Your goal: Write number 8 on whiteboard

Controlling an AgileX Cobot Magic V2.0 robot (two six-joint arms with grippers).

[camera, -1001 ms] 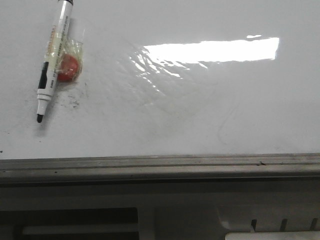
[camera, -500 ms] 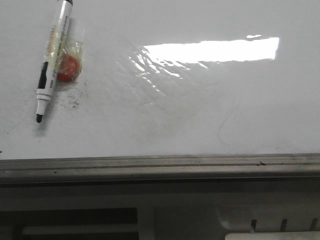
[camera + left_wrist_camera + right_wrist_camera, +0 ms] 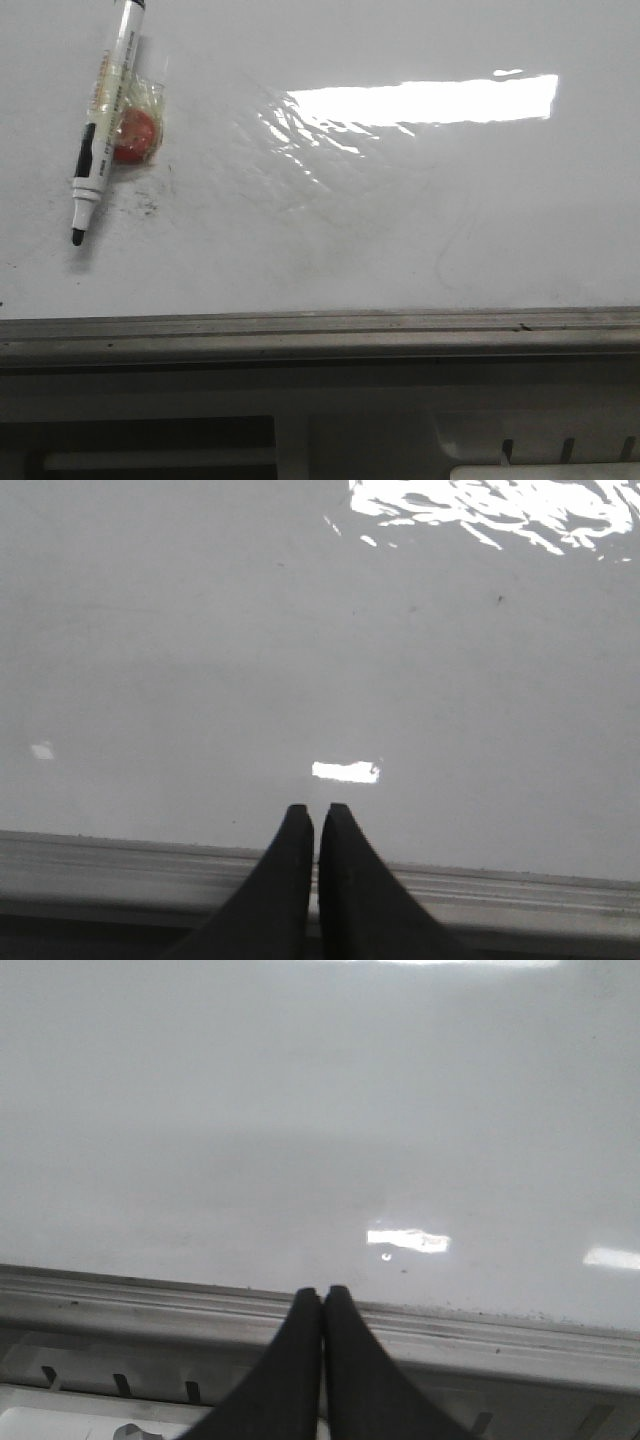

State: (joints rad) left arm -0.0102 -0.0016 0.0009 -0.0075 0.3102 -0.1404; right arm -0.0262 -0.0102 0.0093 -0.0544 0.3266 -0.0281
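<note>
Glare from an overhead light washes across the far right of the whiteboard [image 3: 400, 230], and faint grey scuffs and rippled reflections make its glossy surface hard to read; no drawn figure can be made out on it in any view. A marker [image 3: 103, 120] lies on the board at the far left, its cap end cut off by the picture's edge, its bare black tip pointing toward the near side. Touching its right side is a small red round thing [image 3: 134, 136] in clear crinkled wrap, too blurred to identify. A grey metal frame rail [image 3: 320, 335] with long grooves runs along the board's near edge. Neither arm shows in the front view. In the left wrist view the left gripper [image 3: 315, 815] hangs over the rail at the board's near edge, its dark tapered fingers nearly touching, with only a thin slit between them and nothing held. In the right wrist view the right gripper [image 3: 322, 1295] sits likewise over the rail, fingers pressed together and empty.
</note>
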